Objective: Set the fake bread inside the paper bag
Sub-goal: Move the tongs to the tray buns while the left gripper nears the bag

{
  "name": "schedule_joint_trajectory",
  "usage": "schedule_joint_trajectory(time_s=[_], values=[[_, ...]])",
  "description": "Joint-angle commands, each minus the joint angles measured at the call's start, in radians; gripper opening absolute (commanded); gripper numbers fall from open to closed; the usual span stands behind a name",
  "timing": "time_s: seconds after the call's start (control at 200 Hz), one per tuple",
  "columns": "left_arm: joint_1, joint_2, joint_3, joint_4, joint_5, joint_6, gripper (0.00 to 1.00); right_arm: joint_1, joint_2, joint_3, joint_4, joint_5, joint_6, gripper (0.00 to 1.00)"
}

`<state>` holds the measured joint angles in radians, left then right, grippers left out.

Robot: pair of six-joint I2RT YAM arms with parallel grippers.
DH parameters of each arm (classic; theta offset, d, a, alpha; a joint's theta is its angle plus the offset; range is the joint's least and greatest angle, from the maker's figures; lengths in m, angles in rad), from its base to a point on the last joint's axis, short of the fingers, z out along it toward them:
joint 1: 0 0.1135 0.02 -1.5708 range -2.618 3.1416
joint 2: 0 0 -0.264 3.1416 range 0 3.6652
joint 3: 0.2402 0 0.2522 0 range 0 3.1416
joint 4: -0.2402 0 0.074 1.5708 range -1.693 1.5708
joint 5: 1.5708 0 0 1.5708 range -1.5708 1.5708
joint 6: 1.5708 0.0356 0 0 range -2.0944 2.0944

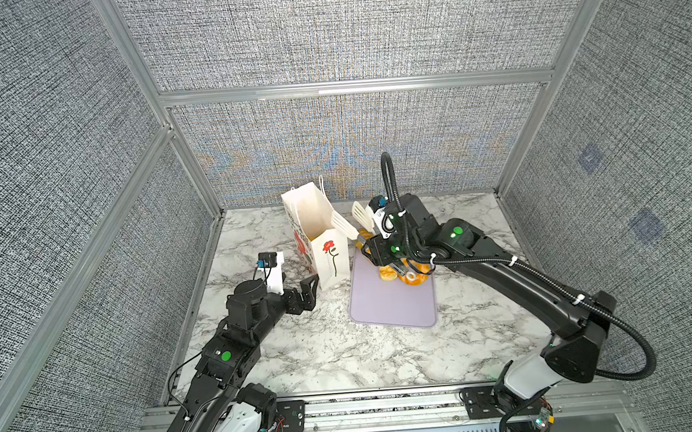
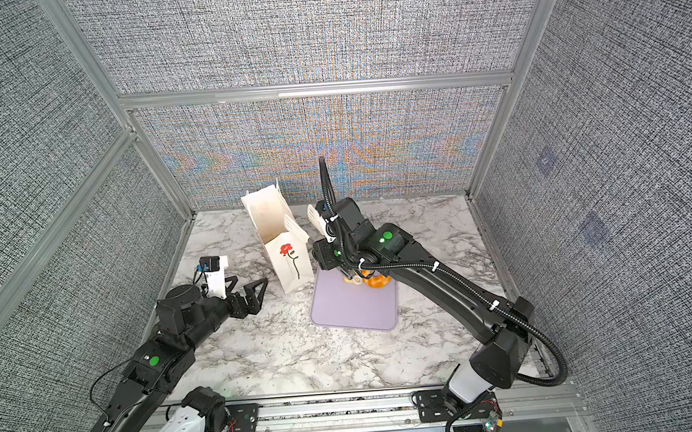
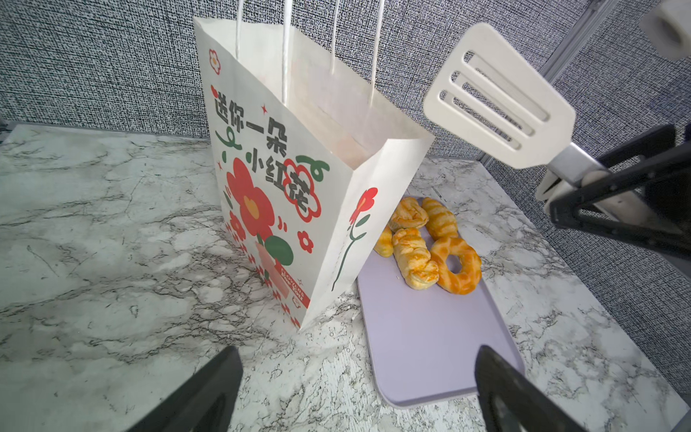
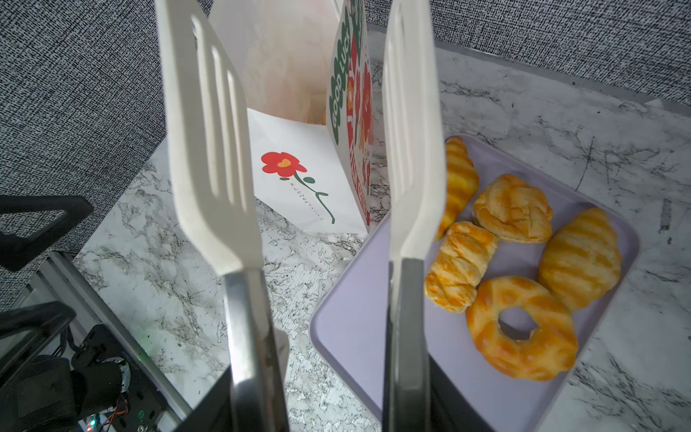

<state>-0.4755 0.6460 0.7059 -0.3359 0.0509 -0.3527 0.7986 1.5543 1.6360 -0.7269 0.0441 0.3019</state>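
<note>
Marble-print table (image 1: 324,352) inside grey fabric walls (image 1: 344,38). The paper bag (image 1: 330,260) stands upright near the back wall with its mouth open, just beside the left edge of a lilac tray (image 1: 392,305). In both top views the right arm hides most of the fake bread (image 4: 512,209); the right wrist view shows five pieces bunched at the tray's far end, with the near half bare. The right gripper (image 4: 332,407) clamps the handles of white slotted tongs (image 4: 213,149), blades apart and empty beside the bag mouth. The left gripper (image 2: 251,281) is spread wide and empty near the bag's base, with open marble in front.
</note>
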Motion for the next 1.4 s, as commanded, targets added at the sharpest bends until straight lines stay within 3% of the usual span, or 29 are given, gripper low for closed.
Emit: schedule_joint_trajectory(time_s=[0.0,0.895,1.396], values=[[-0.006,0.004,-0.001,0.050,0.009,-0.014,0.97,0.001,-0.012,-0.012,0.037,0.009,0.021,0.56],[-0.185,0.076,-0.069,0.162,-0.067,-0.095,0.95,-0.039,-0.134,-0.193,-0.055,0.149,0.046,0.59],[-0.221,0.122,-0.098,0.226,-0.066,-0.126,0.97,-0.085,-0.242,-0.390,-0.079,0.189,0.099,0.60]])
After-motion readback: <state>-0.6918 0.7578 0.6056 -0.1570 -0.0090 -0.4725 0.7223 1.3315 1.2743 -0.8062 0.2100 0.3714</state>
